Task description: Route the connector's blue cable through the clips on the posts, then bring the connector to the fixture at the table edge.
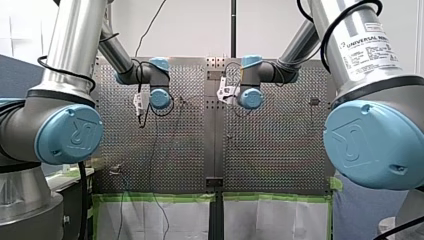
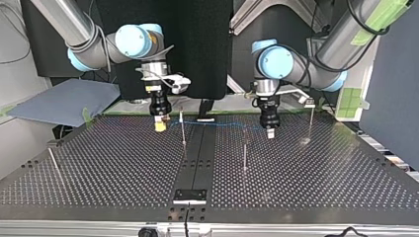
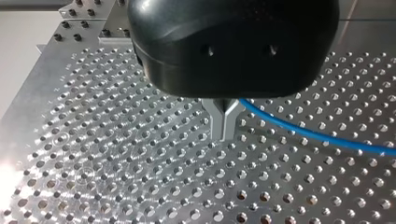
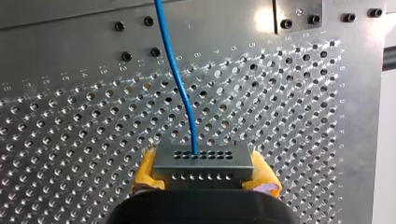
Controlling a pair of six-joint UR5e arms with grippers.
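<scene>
My right gripper (image 4: 204,183) is shut on the grey connector (image 4: 203,163), its yellow pads (image 4: 145,173) pressing on both ends. The blue cable (image 4: 180,79) leaves the connector's top face and runs away over the plate. In the top view this gripper (image 2: 160,124) hangs low at the left of a thin post (image 2: 183,129). From there the blue cable (image 2: 222,124) stretches past the post's top to my left gripper (image 2: 271,132). The metal fingers (image 3: 225,122) of the left gripper are shut, and the blue cable (image 3: 317,135) comes out beside them. The fixture (image 2: 189,196) sits at the near table edge.
More thin posts stand on the perforated plate: one right of centre (image 2: 244,154), one at the far right (image 2: 310,123) and a leaning one at the left (image 2: 53,163). A black strip (image 2: 197,148) runs down the middle. Green tape (image 1: 160,197) marks the table's edge.
</scene>
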